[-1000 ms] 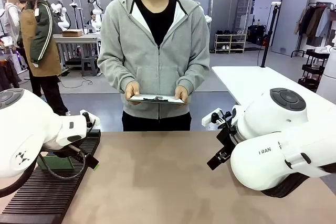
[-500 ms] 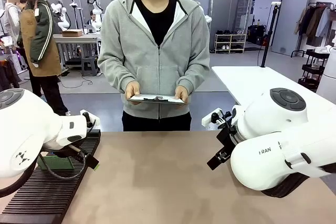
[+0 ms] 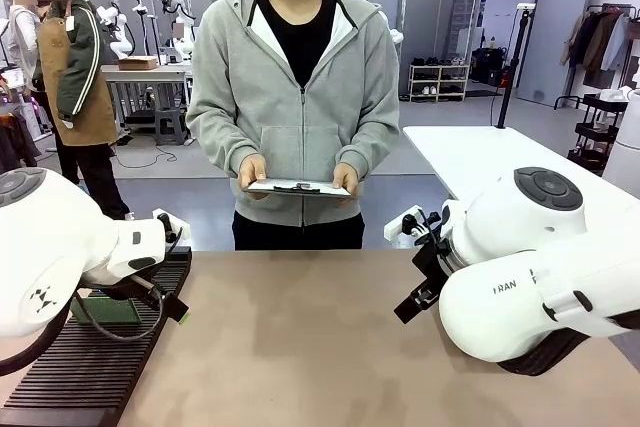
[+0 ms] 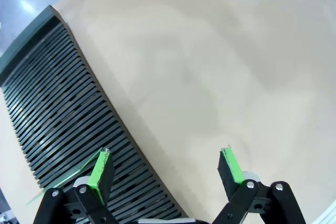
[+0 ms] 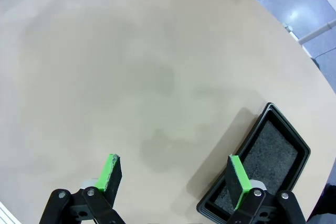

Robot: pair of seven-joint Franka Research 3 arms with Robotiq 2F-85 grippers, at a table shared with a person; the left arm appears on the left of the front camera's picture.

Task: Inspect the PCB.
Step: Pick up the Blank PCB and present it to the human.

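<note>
Table (image 3: 300, 347): wide tan top, and the middle stretch between my arms is bare.
Person (image 3: 300, 97): standing at the far side, both hands on a clipboard (image 3: 298, 187) held flat at waist height.
Left arm (image 3: 50, 257): bulking over the rack on my left and blocking much of my front view of it.
Right arm (image 3: 530, 287): parked at my right, wrist turned in towards the table.
Rack (image 3: 90, 377): black and slotted, at the left edge of the table.
Tray (image 5: 270, 153): shallow and black, just past my right gripper, nothing in it that I can see.
PCB (image 3: 105, 310): standing upright in the rack, right under my left arm.
Handling: I judge it light, thin, stiff and smooth-edged, with a face that could scratch, so it will want a gentle squeeze.
Where to grip: across the two long edges, pads off the face. The upper edge is already clear of the slats.
Left gripper (image 4: 165, 163): fingers spread wide and holding nothing, one pad over the rack and the other over bare table.
Right gripper (image 5: 170, 169): jaws wide apart too, empty, over bare table.
Hard to see: arm and cable cover part of the PCB. In my left wrist view a thin green sliver sits by one pad, and I can't tell if that's the board.
</note>
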